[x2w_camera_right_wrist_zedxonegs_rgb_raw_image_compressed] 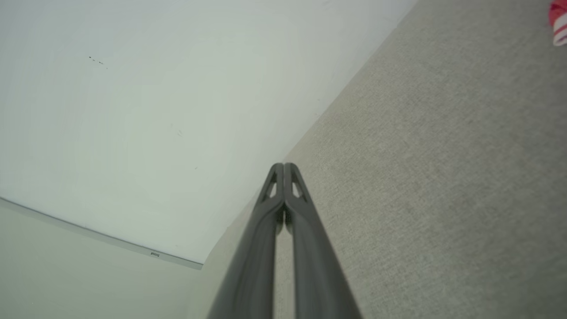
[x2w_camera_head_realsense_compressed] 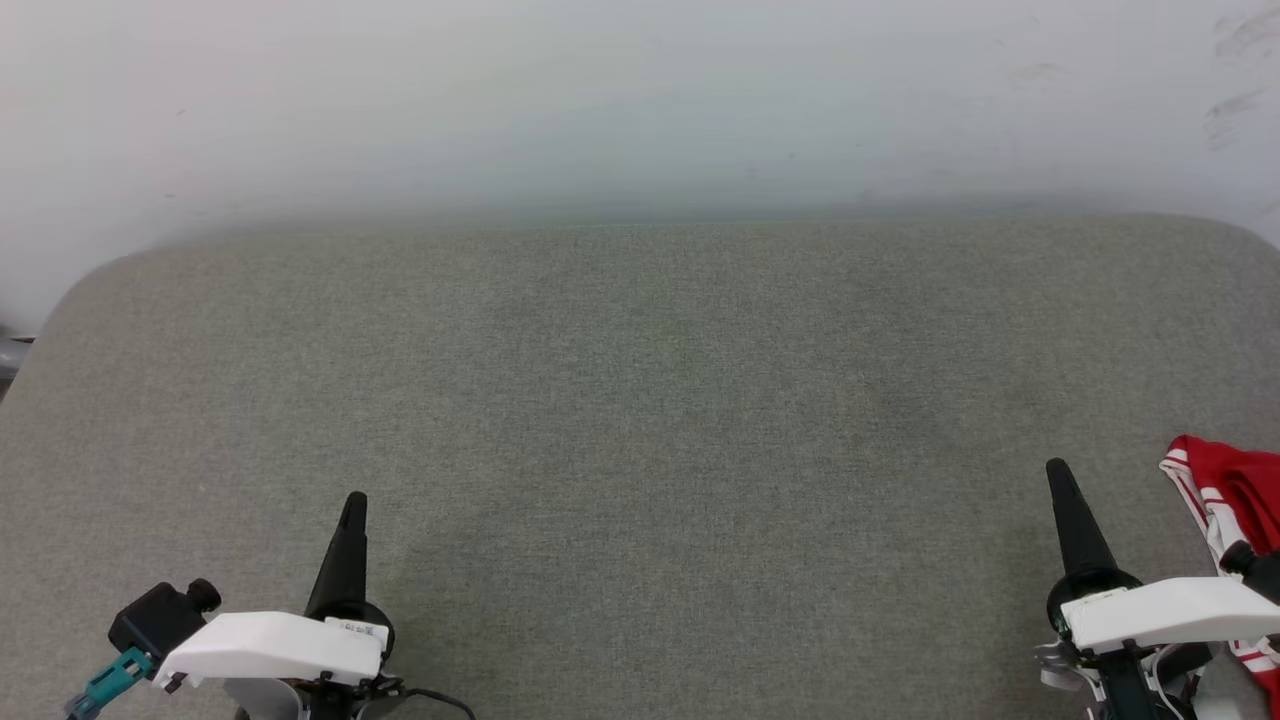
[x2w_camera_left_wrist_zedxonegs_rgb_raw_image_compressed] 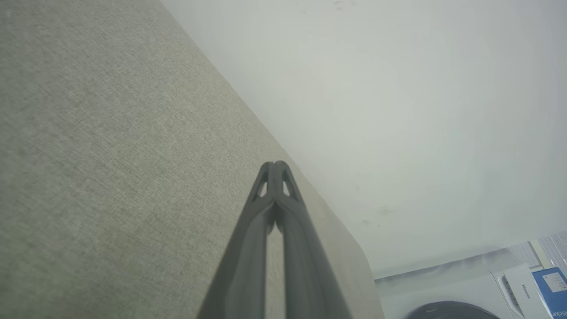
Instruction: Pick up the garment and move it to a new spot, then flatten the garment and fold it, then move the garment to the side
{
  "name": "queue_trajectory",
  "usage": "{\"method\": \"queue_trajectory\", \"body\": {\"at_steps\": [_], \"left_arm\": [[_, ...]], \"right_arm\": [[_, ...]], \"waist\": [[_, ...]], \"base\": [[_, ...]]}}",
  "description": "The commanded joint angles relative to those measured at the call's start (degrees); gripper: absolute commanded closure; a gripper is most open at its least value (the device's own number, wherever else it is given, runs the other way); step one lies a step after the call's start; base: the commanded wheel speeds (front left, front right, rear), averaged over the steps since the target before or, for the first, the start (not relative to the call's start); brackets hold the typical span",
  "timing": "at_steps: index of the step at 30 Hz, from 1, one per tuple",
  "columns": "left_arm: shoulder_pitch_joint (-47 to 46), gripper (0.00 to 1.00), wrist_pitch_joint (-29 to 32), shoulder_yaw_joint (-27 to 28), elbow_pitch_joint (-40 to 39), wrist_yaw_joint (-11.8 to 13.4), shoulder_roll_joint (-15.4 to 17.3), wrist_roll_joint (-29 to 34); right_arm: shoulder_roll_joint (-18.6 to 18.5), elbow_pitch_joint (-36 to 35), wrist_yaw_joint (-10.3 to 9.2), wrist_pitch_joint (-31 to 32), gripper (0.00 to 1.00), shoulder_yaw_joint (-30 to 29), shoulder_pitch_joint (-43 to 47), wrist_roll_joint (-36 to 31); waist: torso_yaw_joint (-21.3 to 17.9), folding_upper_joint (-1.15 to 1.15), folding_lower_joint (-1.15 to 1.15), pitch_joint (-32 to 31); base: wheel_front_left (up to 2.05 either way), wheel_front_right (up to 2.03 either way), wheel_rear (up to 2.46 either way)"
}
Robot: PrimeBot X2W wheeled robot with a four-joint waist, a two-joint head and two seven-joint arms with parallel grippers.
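Head view: two robot arms sit low along the near edge of a grey fabric-covered surface (x2w_camera_head_realsense_compressed: pixel 640 400), each pair of long dark fingers pointing toward the white wall (x2w_camera_head_realsense_compressed: pixel 640 100) behind the far edge. The left gripper (x2w_camera_head_realsense_compressed: pixel 355 503) stands toward the near-left corner, fingers pressed fully together with nothing between them. Its white left wrist housing (x2w_camera_head_realsense_compressed: pixel 270 645) and a teal connector (x2w_camera_head_realsense_compressed: pixel 110 680) show just below it. The right gripper (x2w_camera_head_realsense_compressed: pixel 1057 470) stands toward the near-right corner, likewise closed tight and empty.

The garment (x2w_camera_head_realsense_compressed: pixel 1225 495) — a crumpled red shirt with white fabric and red-white striped trim — lies bunched at the right edge of the surface. It is just beside the right gripper on its outer side and partly hidden by the white right wrist housing (x2w_camera_head_realsense_compressed: pixel 1170 610). Whether the cloth touches the arm cannot be told.

From the left wrist view, the left gripper (x2w_camera_left_wrist_zedxonegs_rgb_raw_image_compressed: pixel 275 165) has its fingertips meeting above the fabric close to where it meets the wall. A white box (x2w_camera_left_wrist_zedxonegs_rgb_raw_image_compressed: pixel 516 283) and a blue carton (x2w_camera_left_wrist_zedxonegs_rgb_raw_image_compressed: pixel 551 288) sit past the surface's rounded corner. From the right wrist view, the right gripper (x2w_camera_right_wrist_zedxonegs_rgb_raw_image_compressed: pixel 283 166) is sealed tip to tip — a sliver of the garment (x2w_camera_right_wrist_zedxonegs_rgb_raw_image_compressed: pixel 559 22) shows well apart from it
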Motion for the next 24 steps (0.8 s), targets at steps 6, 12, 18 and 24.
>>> {"method": "queue_trajectory", "body": {"at_steps": [6,12,18,24], "left_arm": [[-1.61,1.00,1.23,0.46,0.01,-0.33,0.05,-4.55],[-1.97,1.00,2.16,0.77,0.44,-0.40,0.05,-8.06],[-2.16,1.00,3.03,1.04,0.86,-0.41,0.04,-11.37],[-2.44,1.00,3.88,1.28,1.24,-0.48,0.04,-14.53]], "right_arm": [[0.10,-0.30,0.00,1.09,1.00,-0.34,-1.40,4.62],[0.10,-0.14,0.00,1.91,1.00,-0.55,-1.46,8.06],[0.11,0.01,-0.01,2.69,1.00,-0.77,-1.55,11.30],[0.12,0.15,-0.01,3.35,1.00,-0.96,-1.62,14.36]], "waist": [[0.04,0.00,0.00,-0.14],[0.07,0.00,0.00,-0.28],[0.10,0.00,0.00,-0.41],[0.14,0.00,0.00,-0.55]], "base": [[0.00,0.00,0.00],[0.00,0.00,0.00],[0.00,0.00,0.00],[0.00,0.00,0.00]]}}
